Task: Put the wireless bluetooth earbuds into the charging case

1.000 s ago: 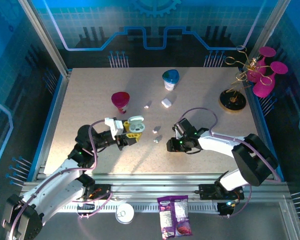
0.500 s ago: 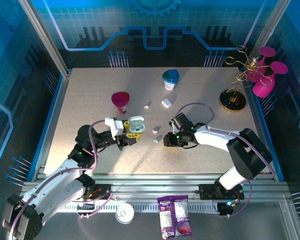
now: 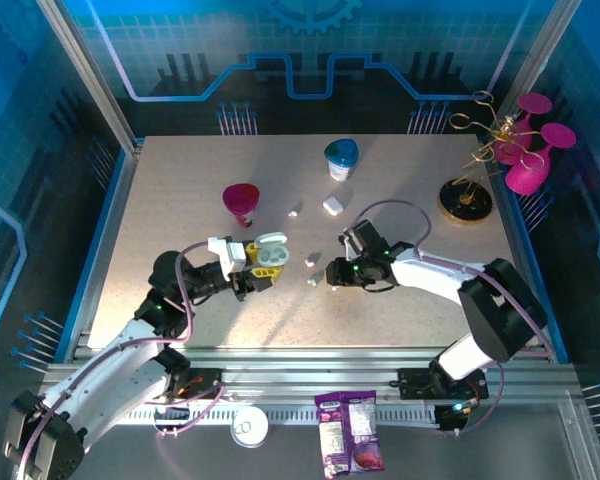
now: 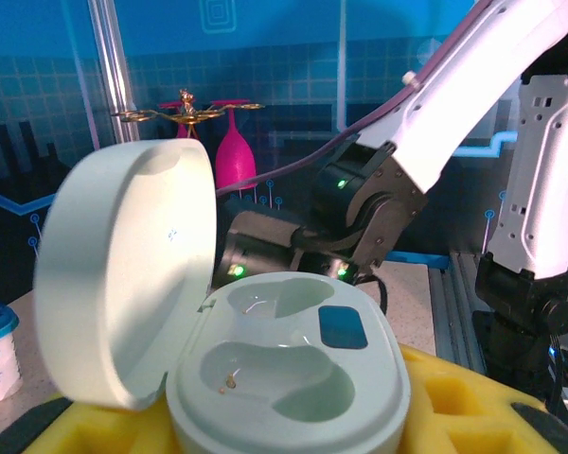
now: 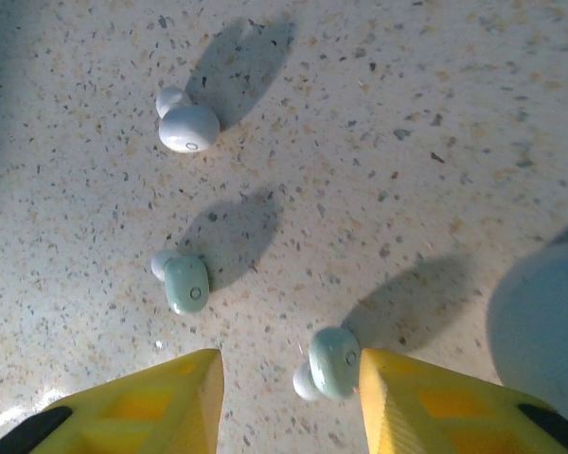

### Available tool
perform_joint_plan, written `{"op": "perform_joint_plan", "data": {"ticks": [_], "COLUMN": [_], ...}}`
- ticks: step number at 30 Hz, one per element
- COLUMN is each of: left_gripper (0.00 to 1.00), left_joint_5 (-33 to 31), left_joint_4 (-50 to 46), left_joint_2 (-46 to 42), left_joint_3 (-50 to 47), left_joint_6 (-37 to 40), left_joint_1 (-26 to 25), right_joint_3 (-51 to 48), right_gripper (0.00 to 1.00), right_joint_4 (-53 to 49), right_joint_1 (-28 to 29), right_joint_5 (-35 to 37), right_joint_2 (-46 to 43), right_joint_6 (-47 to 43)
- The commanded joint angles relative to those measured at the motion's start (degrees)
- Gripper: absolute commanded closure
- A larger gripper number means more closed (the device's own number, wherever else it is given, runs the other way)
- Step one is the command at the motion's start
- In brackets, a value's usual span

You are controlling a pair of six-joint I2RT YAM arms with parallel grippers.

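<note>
Open desk (image 3: 180, 180) left of the red cup (image 3: 241, 200) gives you room; three earbuds (image 5: 186, 284) sit before the right jaws.

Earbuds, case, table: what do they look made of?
Earbuds: smooth moulded plastic, pale green or white, with a semi-gloss finish judging by the soft highlights. Case: likely the same pale plastic, with a satin sheen on lid and body. Table: speckled beige, matte; laminate or stone-look composite, can't tell which.

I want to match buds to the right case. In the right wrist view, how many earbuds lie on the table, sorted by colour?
White earbud: 1
Pale green earbuds: 2
Total: 3
</note>
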Motion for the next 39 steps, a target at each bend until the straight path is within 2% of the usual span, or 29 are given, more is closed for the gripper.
{"op": "perform_joint_plan", "data": {"ticks": [1, 9, 20, 39], "left_gripper": [0.74, 0.74, 0.74, 0.75], "left_joint_5": [-0.34, -0.06, -0.05, 0.21], "left_joint_4": [-0.36, -0.15, -1.10, -0.88], "left_joint_2": [-0.63, -0.14, -0.33, -0.09], "left_joint_3": [0.97, 1.23, 1.72, 1.61], "left_joint_6": [1.70, 1.68, 1.50, 0.89], "left_joint_1": [-0.31, -0.31, -0.30, -0.42], "right_joint_3": [-3.24, -2.80, -2.40, 1.16], "right_gripper": [0.57, 0.57, 0.57, 0.56], "right_joint_4": [2.17, 5.67, 5.86, 7.57], "right_joint_1": [-0.58, -1.19, -2.16, -3.57], "right_joint_5": [0.30, -7.13, -6.68, -11.32], "right_joint_2": [-2.96, 1.94, 2.95, 8.40], "right_joint_6": [4.92, 4.21, 1.28, -1.71]}}
